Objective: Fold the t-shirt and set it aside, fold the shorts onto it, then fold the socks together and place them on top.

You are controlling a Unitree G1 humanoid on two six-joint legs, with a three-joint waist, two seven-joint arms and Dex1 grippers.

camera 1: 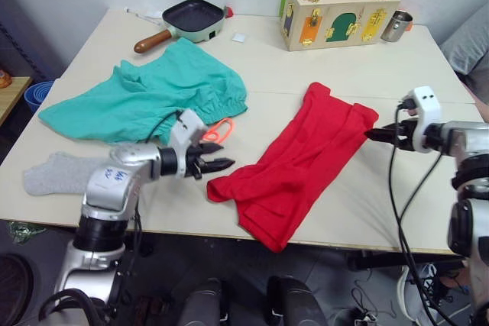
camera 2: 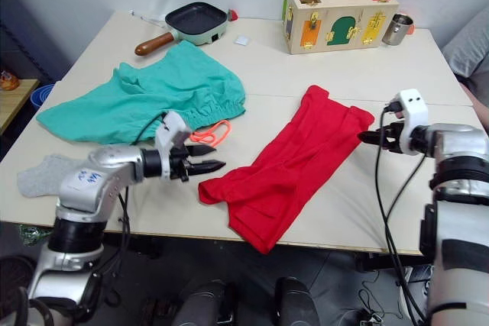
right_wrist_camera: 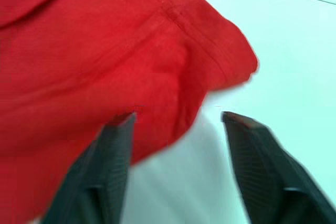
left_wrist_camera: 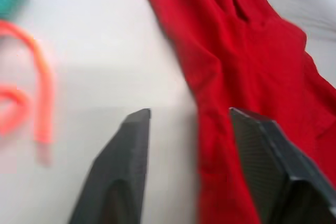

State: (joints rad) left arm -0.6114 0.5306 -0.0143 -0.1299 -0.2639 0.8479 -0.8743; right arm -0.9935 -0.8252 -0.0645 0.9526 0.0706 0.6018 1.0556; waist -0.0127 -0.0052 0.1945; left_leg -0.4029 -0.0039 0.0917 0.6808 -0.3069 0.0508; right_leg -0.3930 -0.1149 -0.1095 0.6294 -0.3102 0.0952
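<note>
One red t-shirt [camera 1: 294,162] lies folded into a long strip slanting across the middle of the head views, from lower centre up toward the right, on the pale table [camera 1: 336,74]. The left gripper [camera 1: 220,156] hangs just left of the strip's lower end, jaws apart and holding nothing; in its wrist view the left finger stands over bare table and the right one over the red cloth, with the red edge between them. The right gripper [camera 1: 376,134] sits at the strip's upper right corner, jaws apart, that corner lying just before the fingers [right_wrist_camera: 113,166] in its wrist view. The teal-green shorts [camera 1: 153,93] are spread in the upper left of the frame, their orange drawstring [camera 1: 219,129] looped beside the left gripper. A grey sock [camera 1: 57,173] lies flat at the far left edge, below the shorts. Along the top of the frame stand a frying pan [camera 1: 187,22], a wooden latch box [camera 1: 336,14] and a metal cup [camera 1: 396,26].
</note>
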